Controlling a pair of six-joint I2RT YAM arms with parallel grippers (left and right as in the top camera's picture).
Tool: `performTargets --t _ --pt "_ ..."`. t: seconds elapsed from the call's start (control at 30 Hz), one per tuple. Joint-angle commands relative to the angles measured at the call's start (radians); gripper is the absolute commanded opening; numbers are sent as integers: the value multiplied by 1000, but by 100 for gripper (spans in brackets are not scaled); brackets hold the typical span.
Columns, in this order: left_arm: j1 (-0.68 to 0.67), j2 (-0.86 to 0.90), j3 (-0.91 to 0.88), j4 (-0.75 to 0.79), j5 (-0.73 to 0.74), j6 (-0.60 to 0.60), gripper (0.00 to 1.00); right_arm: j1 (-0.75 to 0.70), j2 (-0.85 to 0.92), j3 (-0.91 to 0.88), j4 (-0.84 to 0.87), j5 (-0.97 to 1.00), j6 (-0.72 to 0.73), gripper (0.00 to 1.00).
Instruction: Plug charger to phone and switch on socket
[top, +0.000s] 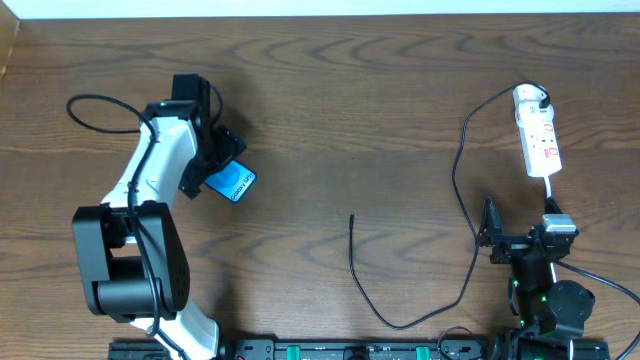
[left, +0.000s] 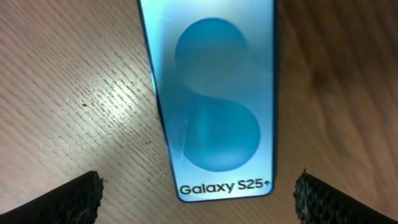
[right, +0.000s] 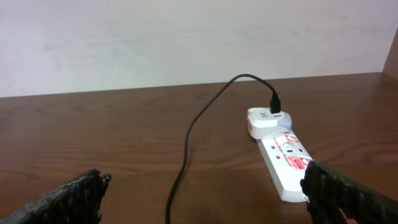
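Two wide-spread pairs; phone between the left fingers, clear of both; socket just ahead of the right fingers

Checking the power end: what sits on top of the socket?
A white adapter sits on the socket's far end, the charger's cable plugged into it. The strip's near end is partly hidden behind a finger of the right gripper.

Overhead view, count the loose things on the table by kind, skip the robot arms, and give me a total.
Phone: 1
Charging cable: 1
Power strip: 1
Plug adapter: 1
Total: 4
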Motion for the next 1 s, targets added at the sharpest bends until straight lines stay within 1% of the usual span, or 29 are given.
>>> performTargets --t 0.0,0.13,0.3,0.97 --pt "5 -13 -22 37 -2 -29 98 6 -6 -1 -5 4 12 99" --pt "21 -13 -23 66 -2 -60 98 6 -6 -1 -5 4 12 99" --pt "32 -13 -23 92 -2 -60 99 6 -6 -1 -5 4 12 99" --pt "31 51 -32 114 -6 -82 98 6 -6 -1 -5 4 13 99"
